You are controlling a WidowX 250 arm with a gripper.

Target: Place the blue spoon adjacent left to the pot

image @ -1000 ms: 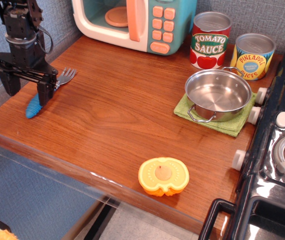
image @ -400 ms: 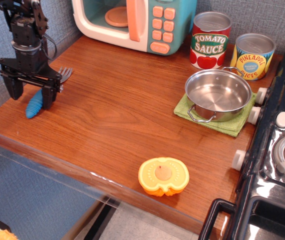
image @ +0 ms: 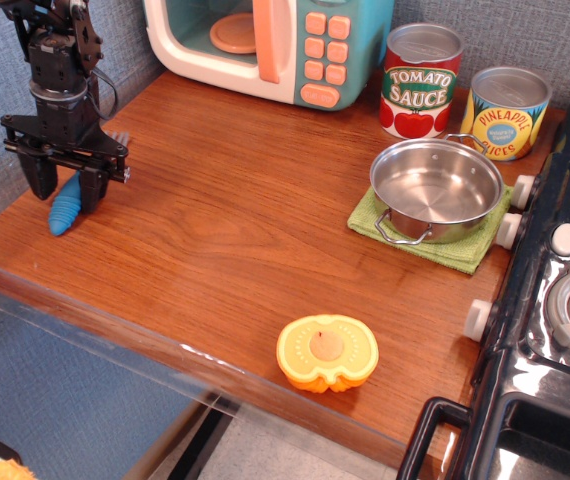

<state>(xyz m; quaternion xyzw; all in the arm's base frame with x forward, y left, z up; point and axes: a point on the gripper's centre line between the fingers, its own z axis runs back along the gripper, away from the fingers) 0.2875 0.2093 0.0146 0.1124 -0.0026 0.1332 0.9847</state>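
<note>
Black gripper [image: 63,188] spread wide, straddling the ribbed blue-handled spoon [image: 65,211] lying near the table's left edge. Drop squarely over the handle, pinch mid-length; the shiny steel pot [image: 436,188] waits near the right edge.

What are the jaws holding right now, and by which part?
Nothing yet. The gripper is open, its jaws straddling the handle of the blue spoon, which lies flat on the table.

I have one fixed view, raised at the front of the table [image: 215,240], looking down and back at medium range; arm [image: 60,70] upper left, stove [image: 565,300] right edge.
</note>
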